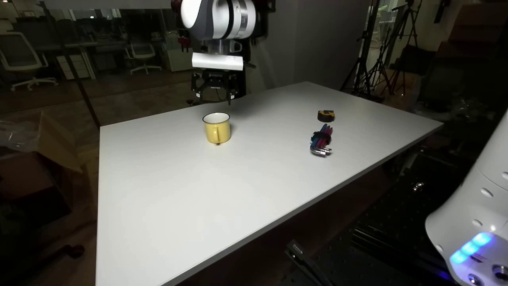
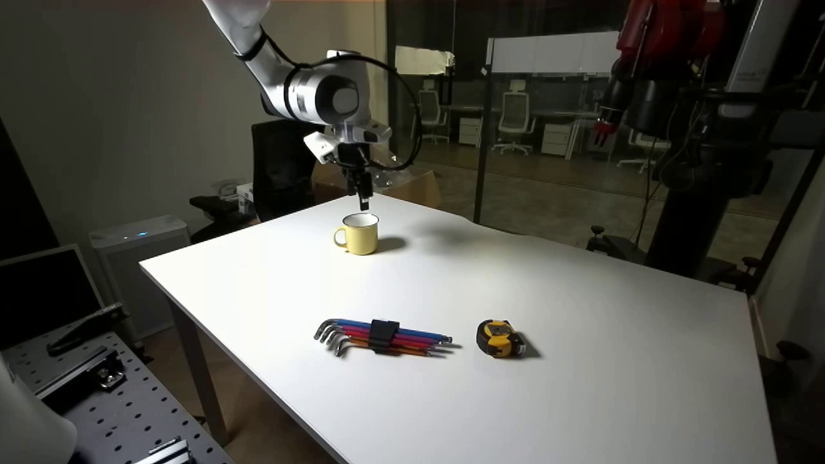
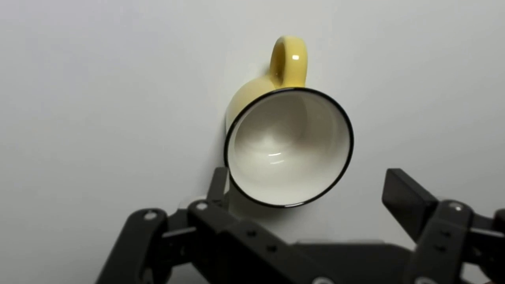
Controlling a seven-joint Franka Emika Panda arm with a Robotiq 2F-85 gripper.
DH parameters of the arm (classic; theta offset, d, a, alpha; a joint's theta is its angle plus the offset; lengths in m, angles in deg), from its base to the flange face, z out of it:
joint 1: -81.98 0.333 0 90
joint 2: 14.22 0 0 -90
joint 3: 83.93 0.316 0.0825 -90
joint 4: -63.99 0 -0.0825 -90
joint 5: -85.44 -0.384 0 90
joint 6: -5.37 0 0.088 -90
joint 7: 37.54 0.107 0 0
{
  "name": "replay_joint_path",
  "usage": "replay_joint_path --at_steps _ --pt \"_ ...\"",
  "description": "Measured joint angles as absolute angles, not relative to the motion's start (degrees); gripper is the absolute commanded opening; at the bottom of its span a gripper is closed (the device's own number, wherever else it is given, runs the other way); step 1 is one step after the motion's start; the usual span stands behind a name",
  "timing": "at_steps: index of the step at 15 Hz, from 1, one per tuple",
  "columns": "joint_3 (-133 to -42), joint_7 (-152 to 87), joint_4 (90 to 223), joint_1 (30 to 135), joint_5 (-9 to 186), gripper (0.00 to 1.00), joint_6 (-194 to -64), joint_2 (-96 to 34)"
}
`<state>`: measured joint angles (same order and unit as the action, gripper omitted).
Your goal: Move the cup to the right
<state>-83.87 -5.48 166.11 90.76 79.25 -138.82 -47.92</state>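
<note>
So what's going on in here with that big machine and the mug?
A white-and-black robot arm is meant to move the squat yellow cup with a black rim and whitish inside to the right. Right now its black two-fingered gripper hangs open above the cup, holding nothing, and the cup stands upright on the white table. Apart from it lie a yellow-and-black tape measure and some coloured hex keys in a black holder.
</note>
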Motion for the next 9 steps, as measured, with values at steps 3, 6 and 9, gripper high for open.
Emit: replay_joint_path --at_steps 3,6,9 --pt "-83.8 -9.3 166.2 90.5 79.0 1.00 -139.1 -48.8" --pt "-83.5 -13.6 164.9 90.4 78.9 1.00 -139.2 -50.6" --pt "-83.6 -13.9 164.6 90.6 78.9 1.00 -139.2 -51.3"
